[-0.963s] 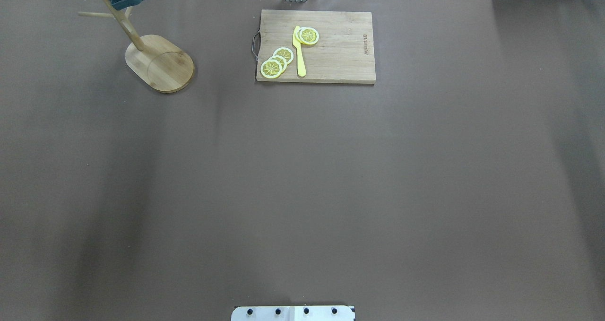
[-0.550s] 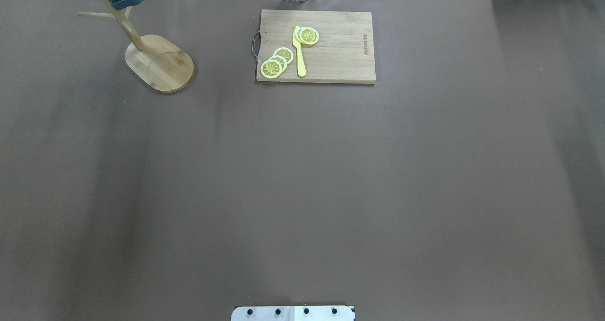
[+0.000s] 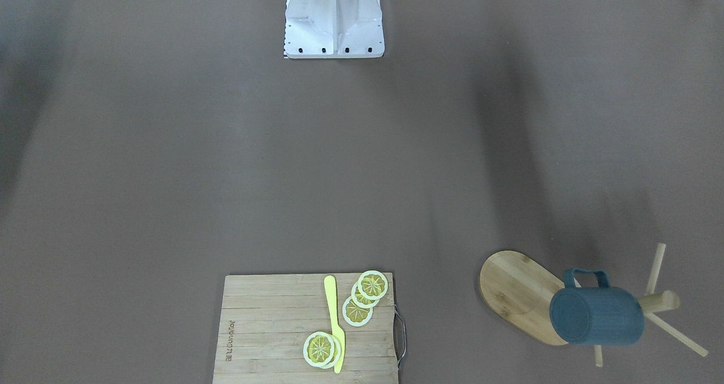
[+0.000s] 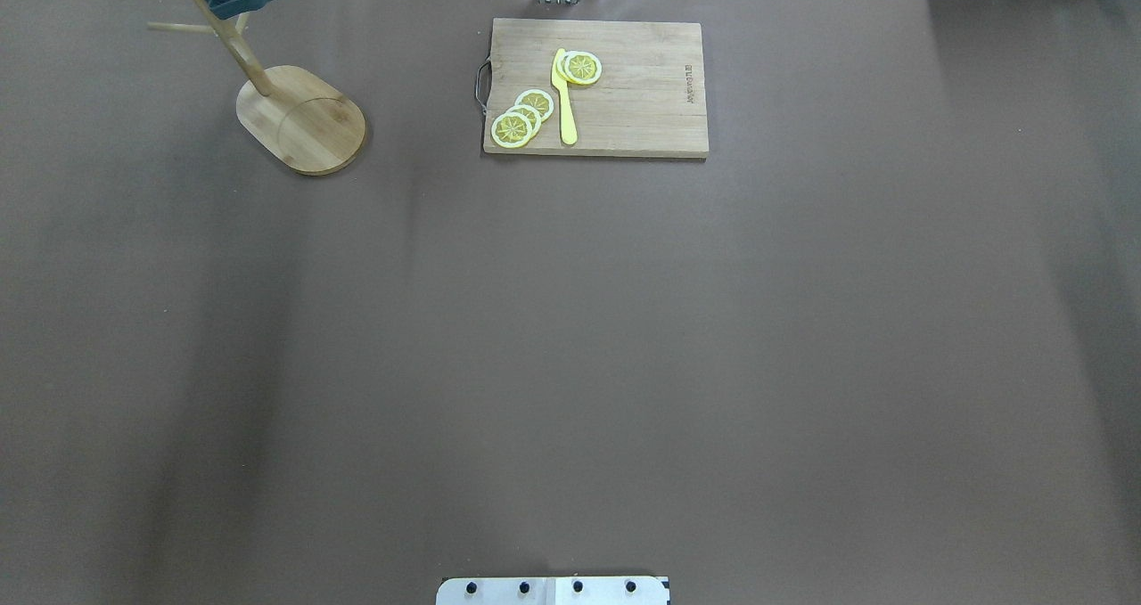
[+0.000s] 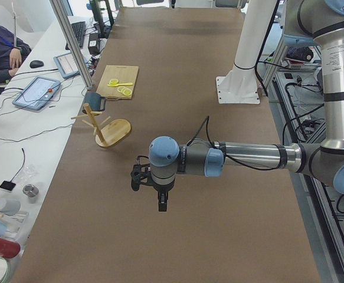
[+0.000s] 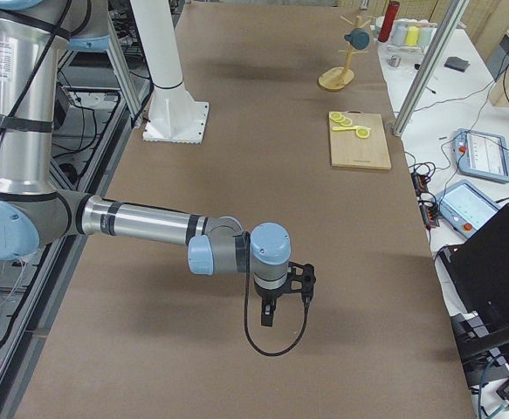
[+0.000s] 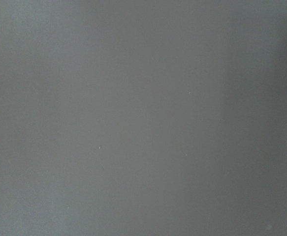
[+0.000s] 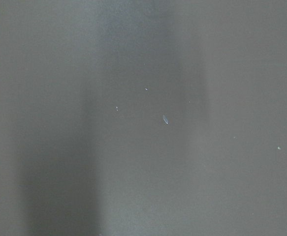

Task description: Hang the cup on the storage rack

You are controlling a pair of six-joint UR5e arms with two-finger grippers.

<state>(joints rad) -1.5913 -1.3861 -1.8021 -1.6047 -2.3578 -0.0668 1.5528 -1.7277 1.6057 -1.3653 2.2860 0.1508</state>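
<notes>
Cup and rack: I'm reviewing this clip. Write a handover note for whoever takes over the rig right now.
Left gripper: hangs over bare table, far from the rack; only a side view shows it, so open or shut cannot be told.
Right gripper: likewise over bare table, state cannot be told.
Cup: hangs on its side on the rack, at the robot's far left; nothing grips it.
Done: cup hung, both arms clear of it.
Left: nothing evident; perhaps confirm that the cup sits steady.
</notes>
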